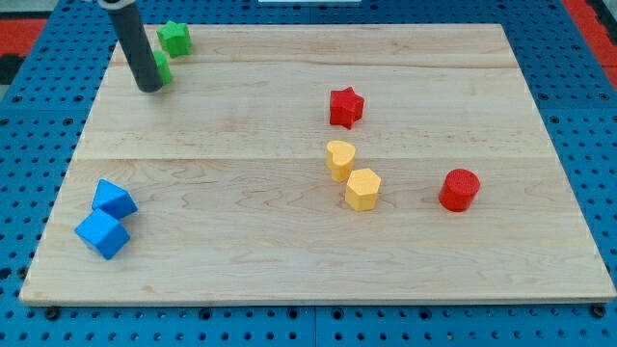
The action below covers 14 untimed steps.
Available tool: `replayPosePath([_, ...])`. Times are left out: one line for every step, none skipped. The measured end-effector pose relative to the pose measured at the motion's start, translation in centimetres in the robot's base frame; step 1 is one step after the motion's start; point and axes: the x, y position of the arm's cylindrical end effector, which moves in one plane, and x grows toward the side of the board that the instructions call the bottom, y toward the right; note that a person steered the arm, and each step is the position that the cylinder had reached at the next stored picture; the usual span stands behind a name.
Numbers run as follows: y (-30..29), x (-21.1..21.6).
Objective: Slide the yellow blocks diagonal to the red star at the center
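At the board's ten o'clock corner, my tip [149, 89], a bare jawless rod, touches nothing yellow; the yellow heart-shaped block [339, 159] and yellow hexagonal block [362, 189] lie toward four o'clock, below the red star block [345, 107].

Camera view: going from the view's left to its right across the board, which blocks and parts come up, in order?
Blue cube → blue block → my tip, right beside a partly hidden green block → green star → yellow heart and red star, too overlapping to order → yellow hexagon → red cylinder.
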Motion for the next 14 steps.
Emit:
replayPosePath([1.2, -1.4])
replayPosePath([1.5, -1.4])
replayPosePath([8.5, -0.8])
replayPosePath([12.4, 2.3])
replayPosePath([16.4, 4.1])
replayPosePath([16.9, 10.1])
replayPosePath([16.9, 19.2])
replayPosePath([19.5, 23.7])
replayPosePath([25.2, 27.0])
replayPosePath([30.2, 30.6])
replayPosePath([34.8, 30.4])
replayPosePath([31.9, 25.2])
replayPosePath([27.5, 22.6])
replayPosePath([27.1, 18.1])
